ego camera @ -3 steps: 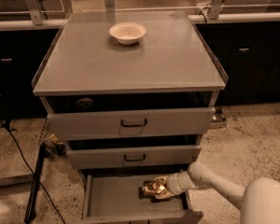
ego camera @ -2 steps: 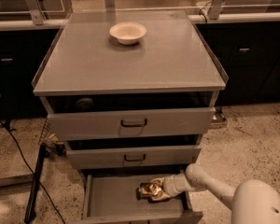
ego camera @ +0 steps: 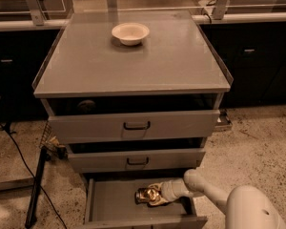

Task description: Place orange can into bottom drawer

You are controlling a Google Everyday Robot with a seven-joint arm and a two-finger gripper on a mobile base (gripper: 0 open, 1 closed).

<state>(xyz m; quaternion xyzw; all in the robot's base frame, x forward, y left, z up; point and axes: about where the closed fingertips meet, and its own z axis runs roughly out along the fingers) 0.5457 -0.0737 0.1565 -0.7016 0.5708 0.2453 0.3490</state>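
- Can [ego camera: 144, 193] sits low inside the open bottom drawer [ego camera: 112, 200], right of the middle of the grey floor, tipped on its side with the shiny end facing left. Whether it touches the floor or hangs just above it, I cannot tell.
- Gripper [ego camera: 155, 195] is down in the drawer with it, fingers pinching the can from the right – the grip does not look released.
- Arm [ego camera: 205, 190] reaches in over the drawer's right front corner from the robot body at lower right.
- Carrying looks done: the can is within the drawer walls, not above the rim.
- Left, by my reading – letting go of the can and lifting the gripper clear without dragging it along.
- Two upper drawer fronts [ego camera: 136, 126] are pulled out only slightly, so the way up and out seems tight at the back.
- Bowl [ego camera: 130, 32] stands on the cabinet top [ego camera: 181, 66], well apart from all this.
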